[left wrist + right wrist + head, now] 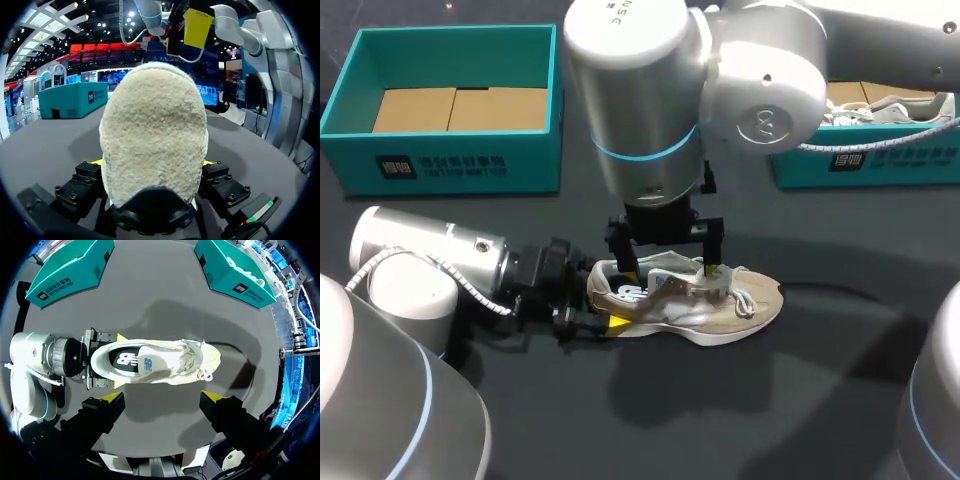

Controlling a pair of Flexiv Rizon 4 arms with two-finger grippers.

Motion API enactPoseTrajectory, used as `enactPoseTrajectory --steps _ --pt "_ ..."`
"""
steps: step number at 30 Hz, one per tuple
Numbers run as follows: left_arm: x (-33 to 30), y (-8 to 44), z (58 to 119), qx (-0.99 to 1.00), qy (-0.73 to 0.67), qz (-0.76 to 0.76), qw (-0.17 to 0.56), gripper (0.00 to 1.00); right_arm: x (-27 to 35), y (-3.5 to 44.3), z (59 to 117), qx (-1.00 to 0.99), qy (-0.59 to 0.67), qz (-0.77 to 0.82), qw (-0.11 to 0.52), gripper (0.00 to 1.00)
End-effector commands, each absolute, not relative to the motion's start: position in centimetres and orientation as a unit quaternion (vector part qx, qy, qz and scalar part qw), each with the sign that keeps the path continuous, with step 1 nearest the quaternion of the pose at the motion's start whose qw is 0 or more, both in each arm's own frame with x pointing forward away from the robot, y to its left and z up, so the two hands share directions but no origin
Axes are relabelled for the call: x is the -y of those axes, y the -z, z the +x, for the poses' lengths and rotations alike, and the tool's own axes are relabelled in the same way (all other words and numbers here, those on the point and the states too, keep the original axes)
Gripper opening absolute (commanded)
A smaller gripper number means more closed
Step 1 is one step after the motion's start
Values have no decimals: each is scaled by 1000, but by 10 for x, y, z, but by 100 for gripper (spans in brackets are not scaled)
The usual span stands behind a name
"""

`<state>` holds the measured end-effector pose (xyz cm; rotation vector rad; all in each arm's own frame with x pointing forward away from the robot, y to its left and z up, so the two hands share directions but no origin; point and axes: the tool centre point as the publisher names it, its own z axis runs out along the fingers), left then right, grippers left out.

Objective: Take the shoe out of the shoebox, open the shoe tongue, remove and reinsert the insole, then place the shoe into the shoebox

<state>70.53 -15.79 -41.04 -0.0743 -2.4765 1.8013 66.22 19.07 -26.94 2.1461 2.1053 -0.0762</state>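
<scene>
Your left hand (596, 300) clamps the heel of the cream suede-and-mesh sneaker (720, 312), steadying it on the dark worktop (620, 420). Your right hand (164, 397) hovers above it, fingers spread, probably for the tongue.

Blurred white print fronts the left shoebox (470, 165) and right shoebox (890, 160), a logo marks the shoe (170, 362)'s insole (131, 361), cut-off letters top the right arm (630, 60).

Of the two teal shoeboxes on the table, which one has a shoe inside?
The right shoebox: a pale shoe lies in it. The left shoebox shows only its cardboard bottom.
</scene>
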Motion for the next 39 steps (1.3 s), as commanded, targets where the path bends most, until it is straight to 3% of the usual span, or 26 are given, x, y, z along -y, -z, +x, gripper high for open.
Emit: enactPoseTrajectory --steps 1,21,39 --pt "157 412 706 808 -587 -24 39 0 -231 286 657 -617 72 774 128 100" --pt "157 412 706 808 -587 -24 39 0 -238 316 671 -560 103 802 179 100" --pt "157 412 706 808 -587 -24 39 0 -208 325 684 -534 86 821 185 100"
